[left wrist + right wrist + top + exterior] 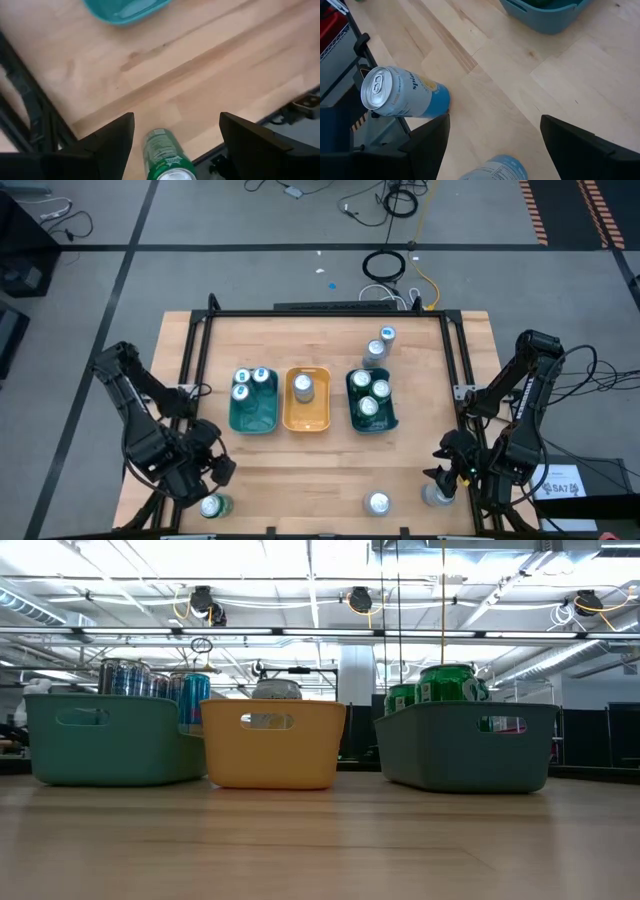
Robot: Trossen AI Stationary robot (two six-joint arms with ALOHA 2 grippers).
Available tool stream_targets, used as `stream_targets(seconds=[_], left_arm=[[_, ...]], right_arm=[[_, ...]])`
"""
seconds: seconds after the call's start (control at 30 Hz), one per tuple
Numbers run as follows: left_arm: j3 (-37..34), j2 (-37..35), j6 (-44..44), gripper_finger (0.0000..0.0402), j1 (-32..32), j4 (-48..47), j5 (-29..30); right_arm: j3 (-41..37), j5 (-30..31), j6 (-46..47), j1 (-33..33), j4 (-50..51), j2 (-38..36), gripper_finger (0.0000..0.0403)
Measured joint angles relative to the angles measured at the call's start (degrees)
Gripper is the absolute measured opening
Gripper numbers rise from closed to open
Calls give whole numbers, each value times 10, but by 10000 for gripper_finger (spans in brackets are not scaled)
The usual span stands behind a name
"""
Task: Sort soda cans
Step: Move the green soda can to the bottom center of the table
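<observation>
Three trays stand mid-table: a teal tray (pixel 253 420) with three blue cans, a yellow tray (pixel 307 418) with one silver can (pixel 304 387), and a dark-green tray (pixel 390 418) with three green cans. Two more cans (pixel 387 335) (pixel 375 350) stand behind the green tray. My left gripper (pixel 212 485) (pixel 176 120) is open at the near left edge, its fingers higher than a green can (pixel 212 505) (pixel 165 157) and just short of it, not touching it. My right gripper (pixel 440 475) (pixel 495 120) is open at the near right, over a pale blue can (pixel 437 495) (pixel 495 171).
Another pale blue can (pixel 378 503) (pixel 400 95) stands upright by the near edge, left of my right gripper. A black frame (pixel 200 330) runs along the table's sides and far edge. Bare wood lies between the trays and the near edge. The low view shows only the trays (pixel 272 745).
</observation>
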State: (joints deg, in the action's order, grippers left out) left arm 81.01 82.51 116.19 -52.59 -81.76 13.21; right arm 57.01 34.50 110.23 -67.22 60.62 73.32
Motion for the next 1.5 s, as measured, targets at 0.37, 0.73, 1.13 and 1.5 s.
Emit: stream_targets(seconds=[0.37, 0.73, 1.13, 1.5], left_arm=[[0, 1, -11, 302, 0, 54, 2], [0, 83, 5, 302, -4, 63, -57], [0, 136, 96, 302, -50, 101, -106], [0, 136, 110, 302, -71, 104, -120]], right_arm=[[0, 0, -4, 0, 0, 0, 302], [0, 0, -14, 0, 0, 0, 302], [0, 0, -17, 0, 0, 0, 302], [0, 0, -15, 0, -3, 0, 302]])
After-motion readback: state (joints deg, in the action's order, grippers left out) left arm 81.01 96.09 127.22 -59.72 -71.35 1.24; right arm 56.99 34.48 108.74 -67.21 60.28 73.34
